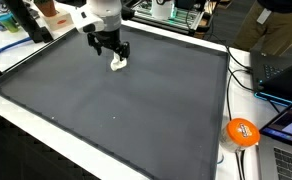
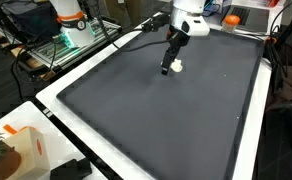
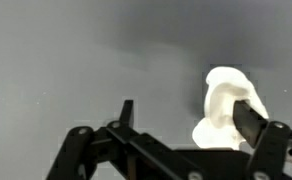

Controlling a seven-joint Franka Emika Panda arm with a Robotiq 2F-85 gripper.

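Plainly, in an exterior view the tool (image 1: 113,55) is hanging low over the large dark grey mat (image 1: 116,115) that is covering the white bench (image 1: 218,110), with its jaws standing apart. A small white crumpled lump (image 1: 119,64) is stuck to one fingertip, above the mat near its far edge. An orange round object (image 1: 242,131) is sitting well apart, off the mat's corner.

From the opposite side, the tool (image 2: 171,60) is pointing down at a slight tilt and the white lump (image 2: 176,68) is showing just beside its tips; whether they are touching is not clear at this size.

In the wrist view, the tool (image 3: 184,110) is spreading wide. The white lump (image 3: 224,100) is hanging off-centre, stuck to one of the fingers (image 3: 248,118), while the other finger (image 3: 126,112) is standing well clear over bare mat.

Judging by this, the arm is carrying the lump stuck to one finger, with nothing gripped. A clean pinch is calling for the lump to come off the finger and sit between the jaws before closing.
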